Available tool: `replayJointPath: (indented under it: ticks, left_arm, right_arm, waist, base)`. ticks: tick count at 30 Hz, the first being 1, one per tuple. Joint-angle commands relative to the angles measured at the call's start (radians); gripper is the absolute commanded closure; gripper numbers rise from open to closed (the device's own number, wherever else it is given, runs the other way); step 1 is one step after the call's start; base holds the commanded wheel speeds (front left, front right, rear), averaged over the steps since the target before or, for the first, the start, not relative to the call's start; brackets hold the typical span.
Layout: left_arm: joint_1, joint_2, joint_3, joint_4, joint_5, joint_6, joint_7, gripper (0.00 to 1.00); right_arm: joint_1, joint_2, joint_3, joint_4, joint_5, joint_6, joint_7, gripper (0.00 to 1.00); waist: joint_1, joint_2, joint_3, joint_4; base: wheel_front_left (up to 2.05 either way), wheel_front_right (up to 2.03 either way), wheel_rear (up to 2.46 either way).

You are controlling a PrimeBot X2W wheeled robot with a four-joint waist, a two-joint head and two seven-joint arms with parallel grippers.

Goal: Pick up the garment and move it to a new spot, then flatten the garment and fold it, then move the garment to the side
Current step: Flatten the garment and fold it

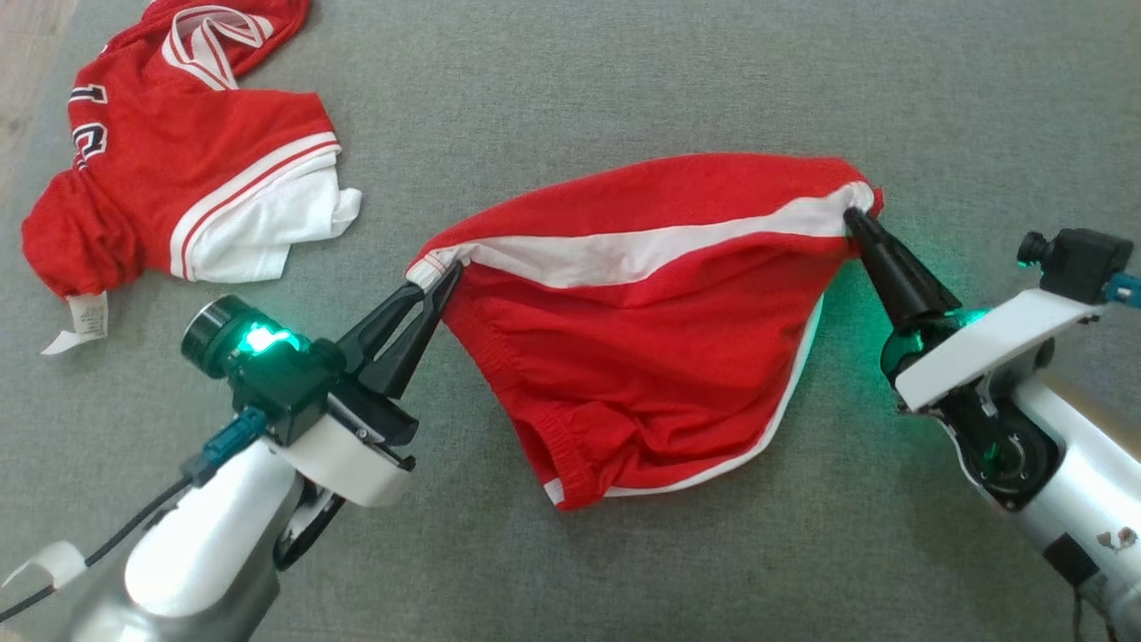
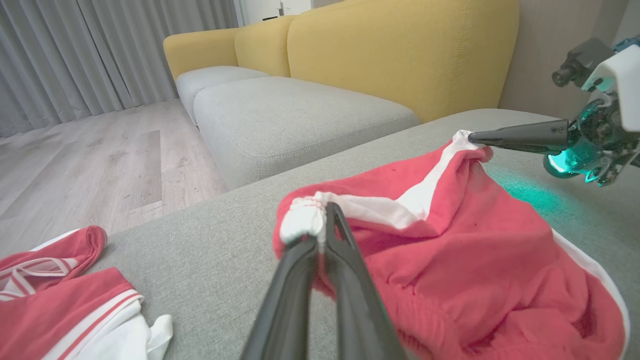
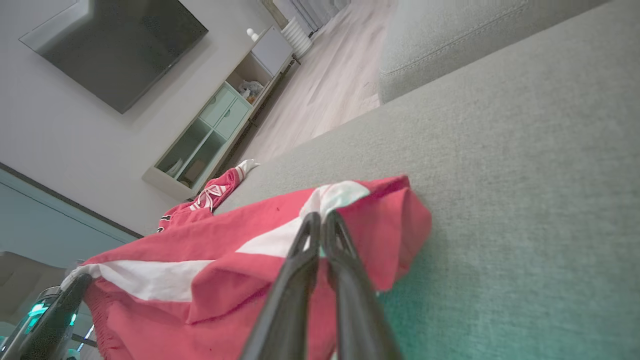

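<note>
Crosswise, red shorts (image 1: pixel 660 357), waistband (image 1: pixel 539 432) perhaps lower-left

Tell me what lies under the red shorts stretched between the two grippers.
The red shorts rest on the grey sofa cushion, which shows all round them. Whatever lies beneath is hidden by fabric; the left gripper and right gripper pinch its corners.

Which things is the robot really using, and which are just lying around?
Using: red shorts; left gripper and right gripper, each shut on an end of the white stripe.
Lying around: red jersey, yellow sofa, TV.
</note>
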Motion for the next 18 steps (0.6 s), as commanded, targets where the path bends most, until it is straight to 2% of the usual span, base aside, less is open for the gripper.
replayJointPath:
  ticks: [1,4,7,11,12,14,18]
  left_arm:
    - [-0.048,0.035,0.040,-0.021,-0.002,-0.003,-0.009,1.00]
    - [-0.063,0.045,0.046,-0.024,0.005,-0.002,-0.010,1.00]
    - [-0.108,0.062,0.045,-0.032,0.017,-0.004,-0.011,1.00]
    - [-0.248,0.092,0.011,-0.038,0.028,-0.006,-0.008,1.00]
    - [-0.343,0.101,-0.030,-0.036,0.016,-0.006,-0.006,1.00]
    - [-0.395,0.103,-0.053,-0.031,0.006,-0.006,-0.004,1.00]
    - [-0.621,0.086,-0.123,0.022,0.011,-0.006,-0.008,1.00]
  right_arm:
    - [-0.014,-0.026,0.009,-0.031,0.006,0.007,-0.021,1.00]
    - [-0.049,-0.039,0.012,-0.053,0.000,0.007,-0.042,1.00]
    - [-0.109,-0.059,-0.028,-0.083,-0.021,0.007,-0.052,1.00]
    - [-0.216,-0.088,-0.181,-0.116,-0.097,0.007,-0.053,1.00]
    - [-0.271,-0.105,-0.258,-0.125,-0.135,0.007,-0.053,1.00]
    - [-0.298,-0.118,-0.289,-0.128,-0.154,0.007,-0.053,1.00]
    - [-0.400,-0.172,-0.401,-0.138,-0.217,0.007,-0.053,1.00]
  waist:
    - [-0.0001,0.0000,0.000,-0.005]
    - [-0.0001,0.0000,0.005,-0.021]
    - [-0.0001,0.0000,0.019,-0.052]
    - [-0.0001,0.0000,0.051,-0.105]
    - [-0.0001,0.0000,0.066,-0.135]
    - [-0.0001,0.0000,0.072,-0.149]
    - [-0.0001,0.0000,0.088,-0.204]
  base:
    - [0.00,0.00,0.00]
    - [0.00,0.00,0.00]
    - [0.00,0.00,0.00]
    - [0.00,0.00,0.00]
    - [0.00,0.00,0.00]
    - [0.00,0.00,0.00]
    - [0.00,0.00,0.00]
